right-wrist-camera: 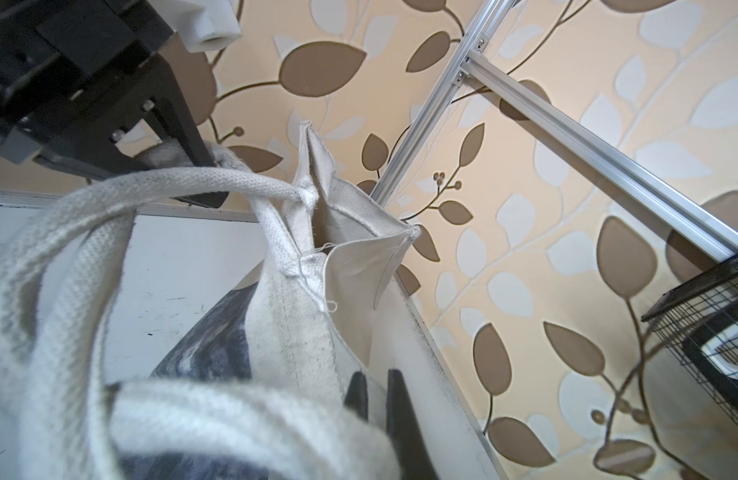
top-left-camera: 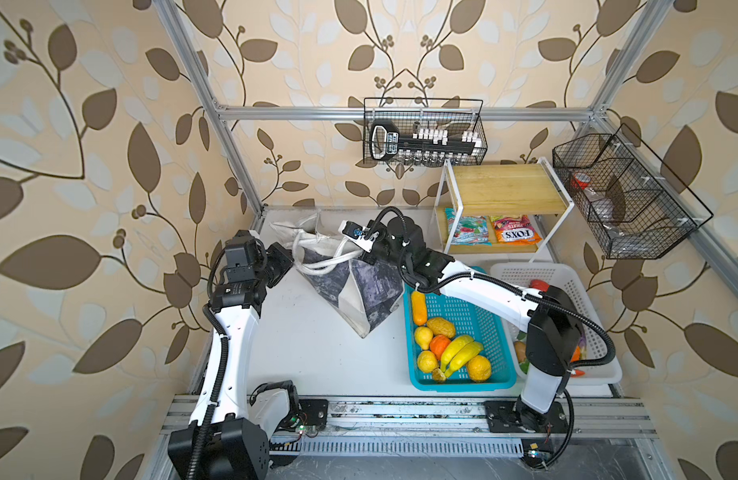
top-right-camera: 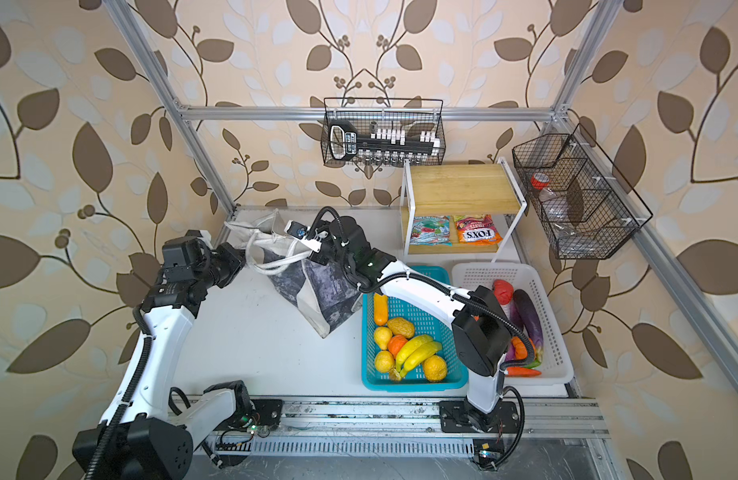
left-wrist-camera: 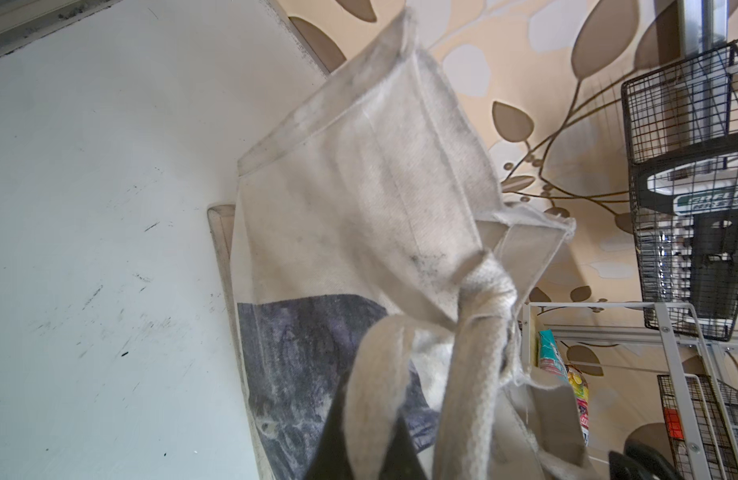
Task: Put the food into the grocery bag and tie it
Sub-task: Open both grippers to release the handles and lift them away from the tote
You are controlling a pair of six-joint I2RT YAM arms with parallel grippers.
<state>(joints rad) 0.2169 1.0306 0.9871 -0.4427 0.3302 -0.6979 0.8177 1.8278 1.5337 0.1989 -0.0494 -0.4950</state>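
**Cloth bag held, food unpacked**

Left of the grocery bag (top-left-camera: 359, 291), the left gripper (right-wrist-camera: 209, 178) is clenched on a strap handle (right-wrist-camera: 159, 187), likely lifting the mouth. The right gripper (right-wrist-camera: 375, 399) pinches a strap handle too. Further right, the food (top-left-camera: 462, 353) lies in the turquoise basket (top-left-camera: 462, 386).

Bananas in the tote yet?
No, the banana bunch lies in the turquoise basket, beside the tote.
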